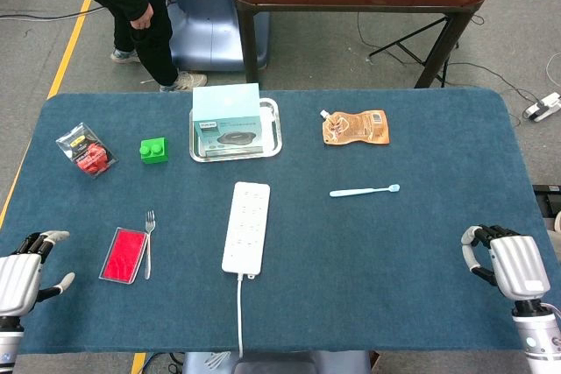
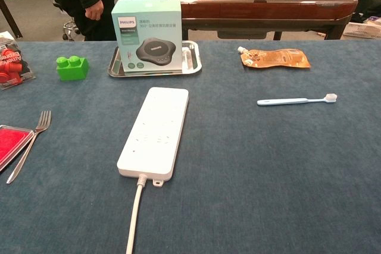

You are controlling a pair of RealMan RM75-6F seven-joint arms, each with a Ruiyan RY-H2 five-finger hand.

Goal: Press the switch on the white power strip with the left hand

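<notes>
Grey left robot hand (image 1: pixel 24 273) — fingers apart, empty, well apart from white power strip (image 1: pixel 246 226).

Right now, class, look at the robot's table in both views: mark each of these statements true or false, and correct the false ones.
1. The left hand presses the white power strip. False: it sits at the table's near left corner, apart from the strip.
2. The fork lies beside the red tray. True.
3. The toothbrush lies on the metal tray. False: it lies on the blue cloth; the tray holds a Philips box.
4. The strip's cord leaves its near end. True.
5. The right hand holds the orange pouch. False: it holds nothing.
</notes>
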